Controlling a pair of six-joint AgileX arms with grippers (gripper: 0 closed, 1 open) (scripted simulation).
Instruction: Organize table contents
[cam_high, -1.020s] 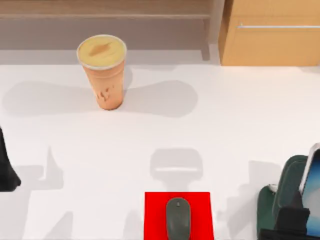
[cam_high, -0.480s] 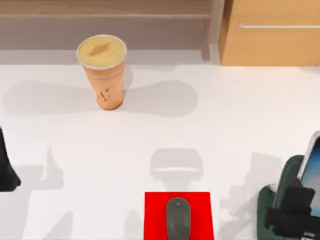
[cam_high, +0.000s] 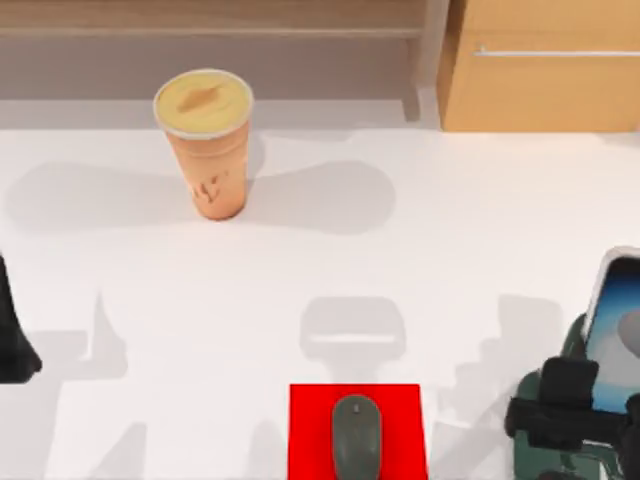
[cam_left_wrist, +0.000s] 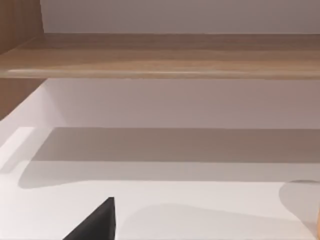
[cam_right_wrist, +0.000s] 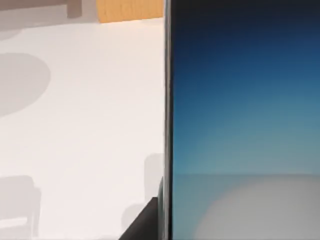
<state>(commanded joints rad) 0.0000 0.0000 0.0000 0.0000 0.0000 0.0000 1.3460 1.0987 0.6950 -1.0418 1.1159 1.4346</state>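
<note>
Partly cut off by the top view's right border, the smartphone (cam_high: 617, 315) stands tilted over the dark green stand (cam_high: 560, 450) at the desk's (cam_high: 420, 270) front right corner; its far side lies beyond the picture. Directly in front of it sits the right gripper (cam_high: 570, 415), a black block across the stand's top; whether it is pinching the phone or standing spread cannot be told. From the right wrist view, the phone's blue screen (cam_right_wrist: 245, 100) occupies the near field with one black edge showing, and a dark finger tip (cam_right_wrist: 145, 222) appears low beside that edge; the stand is hidden behind the phone. Only a black sliver of the left arm (cam_high: 12, 335) appears at the desk's left edge; its gripper is not visible, apart from a dark wedge (cam_left_wrist: 97, 222) in the left wrist view, so its state cannot be told.

The mouse (cam_high: 356, 436) lies on the red pad (cam_high: 312, 430) at the middle of the front edge; the pad's near side is cut off. The cup (cam_high: 207, 140) stands upright near the back edge, left of centre. A wooden cabinet (cam_high: 540, 80) with a metal handle stands beyond the back right corner.
</note>
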